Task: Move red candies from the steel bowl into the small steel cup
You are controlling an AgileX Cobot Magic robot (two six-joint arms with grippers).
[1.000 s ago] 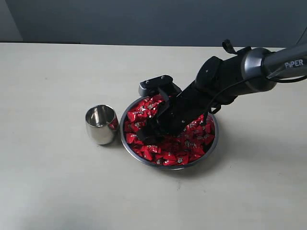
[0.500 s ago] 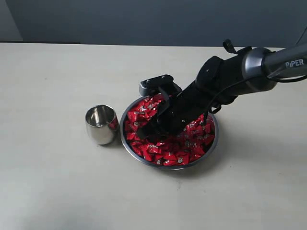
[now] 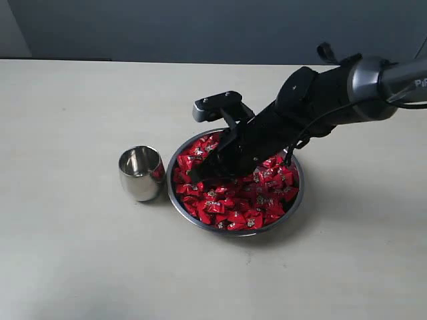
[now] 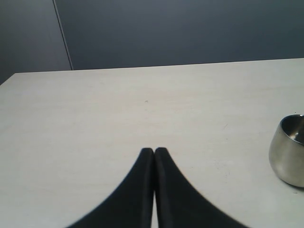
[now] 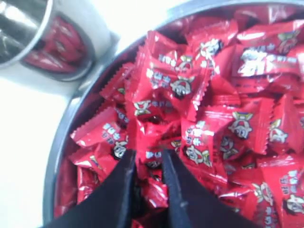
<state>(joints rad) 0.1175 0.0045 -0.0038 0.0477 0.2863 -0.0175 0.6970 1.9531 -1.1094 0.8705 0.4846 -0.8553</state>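
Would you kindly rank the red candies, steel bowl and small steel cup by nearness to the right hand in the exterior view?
1. red candies, directly under the right hand.
2. steel bowl, its rim just left.
3. small steel cup, farthest left.

Soft, even light fills the exterior view; the steel bowl (image 3: 233, 233) casts only a faint shadow on the table (image 3: 80, 267). Beside the right tool (image 5: 147, 154) the table burns out white; red candies (image 5: 175, 85) ahead of it glint, slightly blurred. The left tool (image 4: 154, 151) shows black, without detail.
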